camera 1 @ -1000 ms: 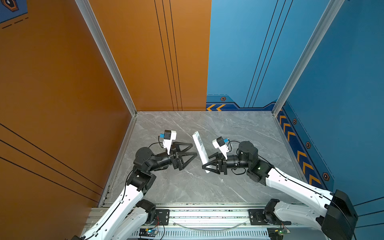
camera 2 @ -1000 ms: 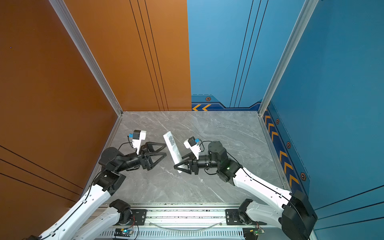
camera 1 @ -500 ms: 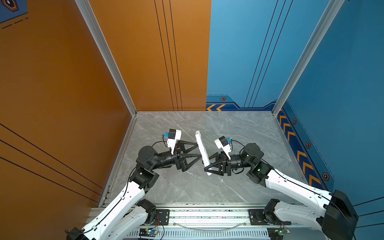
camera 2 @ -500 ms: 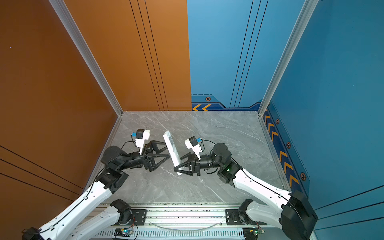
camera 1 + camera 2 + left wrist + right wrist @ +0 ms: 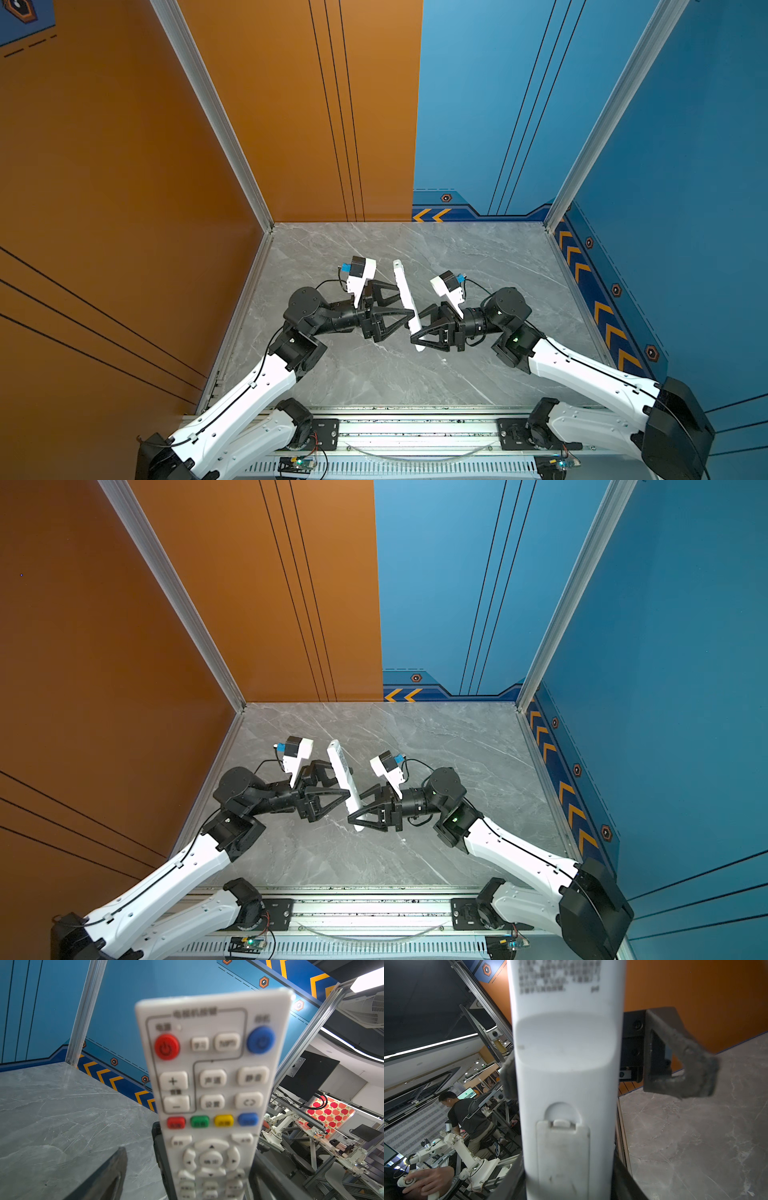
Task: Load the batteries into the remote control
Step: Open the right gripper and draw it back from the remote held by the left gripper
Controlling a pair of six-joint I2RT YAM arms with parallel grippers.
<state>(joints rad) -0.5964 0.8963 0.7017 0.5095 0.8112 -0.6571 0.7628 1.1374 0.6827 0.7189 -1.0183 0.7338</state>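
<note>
The white remote control (image 5: 405, 299) (image 5: 345, 775) hangs above the grey table, lengthwise front to back. My right gripper (image 5: 415, 326) (image 5: 354, 809) is shut on its near end. The right wrist view shows its plain back (image 5: 564, 1084), where a small cover (image 5: 562, 1157) sits in place. My left gripper (image 5: 407, 302) (image 5: 340, 781) is open with the remote's middle between its fingers. One finger (image 5: 116, 1167) stands clear of the remote's edge. The button face (image 5: 207, 1084) fills the left wrist view. No batteries show in any view.
The marble table (image 5: 374, 374) is boxed in by an orange wall (image 5: 124, 208) on the left and back left and a blue wall (image 5: 685, 208) on the right. A metal rail (image 5: 415, 428) with both arm bases runs along the front edge.
My left gripper has moved right, so its fingers now stand on both sides of the remote, and they have narrowed a little. The right gripper has turned the remote more edge-on.
</note>
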